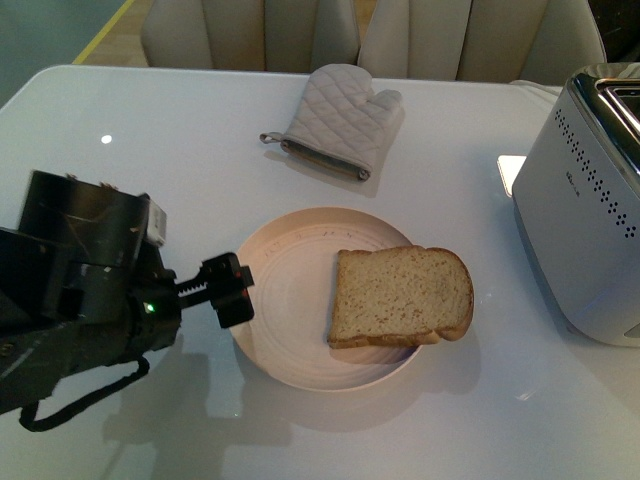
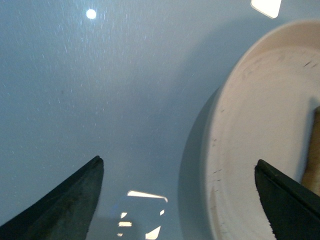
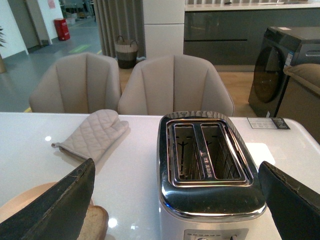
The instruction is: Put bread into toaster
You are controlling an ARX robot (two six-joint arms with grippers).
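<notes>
Left gripper [image 1: 230, 290] spread empty, nine o'clock of plate [image 1: 275, 250].
Bread [image 1: 400, 296] looks light, soft, crumbly; best pinched gently at its overhanging three-o'clock crust.

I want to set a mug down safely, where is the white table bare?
Bare white table: left of the quilted grey oven mitt, between mitt and boxy silver toaster, and nearer than the round cream plate. Crowded: that plate with the tan bread slice, the open left gripper at its rim.
</notes>
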